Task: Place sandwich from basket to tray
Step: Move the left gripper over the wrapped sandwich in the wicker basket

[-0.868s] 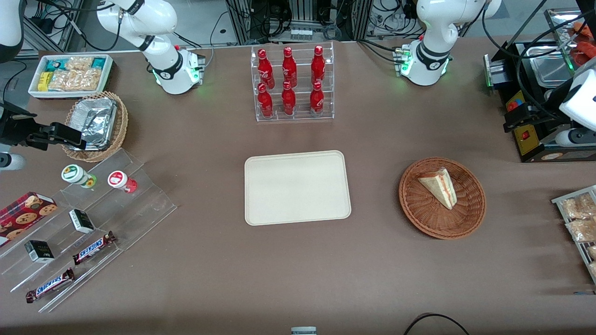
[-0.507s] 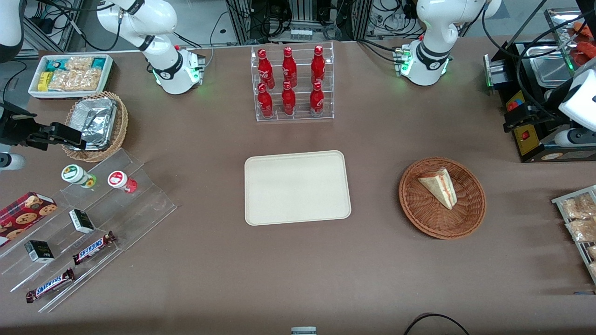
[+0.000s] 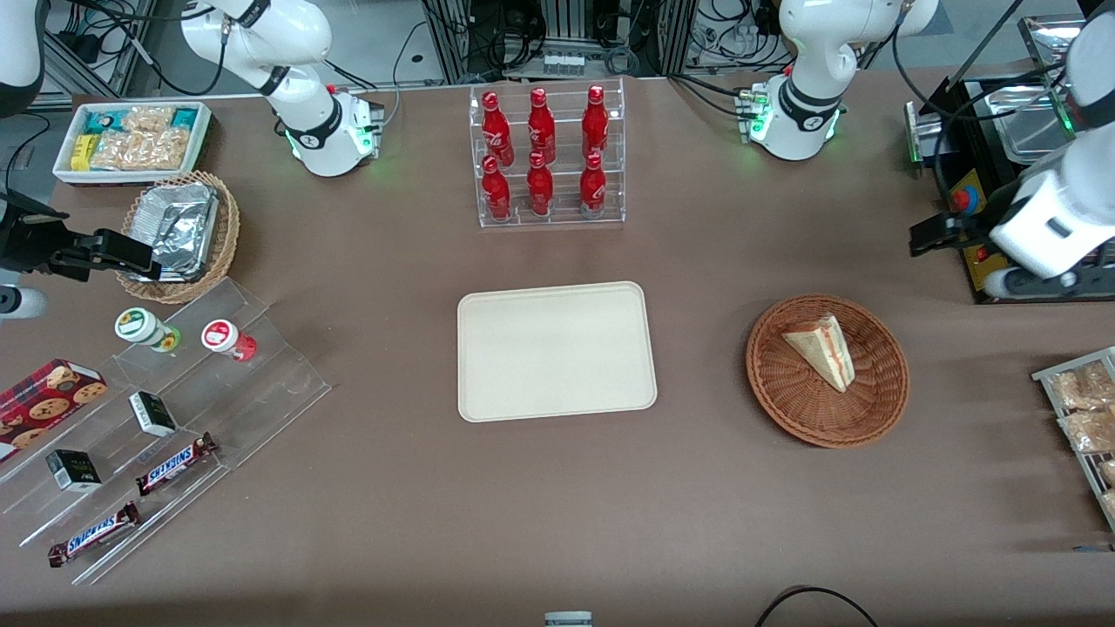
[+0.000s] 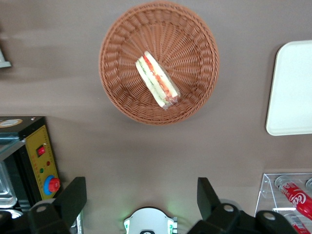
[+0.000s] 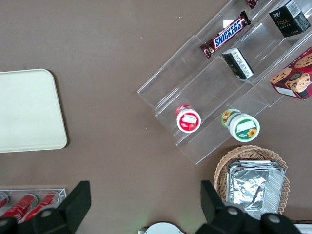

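Note:
The sandwich point(image 3: 819, 350), a pale triangular wedge with red and green filling, lies in the round reddish-brown wicker basket point(image 3: 788, 396). The cream tray point(image 3: 556, 350) lies bare at the table's middle, beside the basket toward the parked arm's end. My left gripper point(image 3: 930, 235) hangs above the table, farther from the front camera than the basket and toward the working arm's end. In the left wrist view the gripper point(image 4: 141, 200) is open and holds nothing, with sandwich point(image 4: 157, 80), basket point(image 4: 122, 92) and a tray corner point(image 4: 292, 92) in sight. The tray also shows in the right wrist view point(image 5: 29, 109).
A clear rack of red bottles point(image 3: 547, 157) stands farther from the camera than the tray. A black control box with a yellow panel point(image 4: 41, 156) sits by the gripper. Bagged snacks on a rack point(image 3: 1080, 409) lie near the basket. An acrylic stand with snacks point(image 3: 174, 409) is at the parked arm's end.
My left arm has swung in over the table's edge, bringing the gripper closer to the basket. The sandwich, basket and tray have not moved.

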You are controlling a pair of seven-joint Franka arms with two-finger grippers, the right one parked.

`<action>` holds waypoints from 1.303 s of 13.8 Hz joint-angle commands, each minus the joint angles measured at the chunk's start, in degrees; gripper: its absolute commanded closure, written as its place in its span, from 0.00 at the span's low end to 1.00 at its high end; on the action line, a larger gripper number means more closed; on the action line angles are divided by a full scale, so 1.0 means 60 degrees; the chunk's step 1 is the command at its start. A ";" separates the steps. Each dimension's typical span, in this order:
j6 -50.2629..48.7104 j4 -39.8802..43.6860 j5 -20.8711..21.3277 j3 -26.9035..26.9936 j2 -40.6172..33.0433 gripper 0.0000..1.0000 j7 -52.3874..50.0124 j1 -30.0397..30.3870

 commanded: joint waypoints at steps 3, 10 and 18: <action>0.1068 -0.1209 -0.0083 0.0009 -0.0067 0.00 0.0000 -0.0226; 0.4174 -0.3261 -0.0010 -0.0108 0.0093 0.00 -0.1843 -0.0695; 0.6094 -0.4654 -0.0141 -0.0035 0.0299 0.00 -0.4169 -0.0548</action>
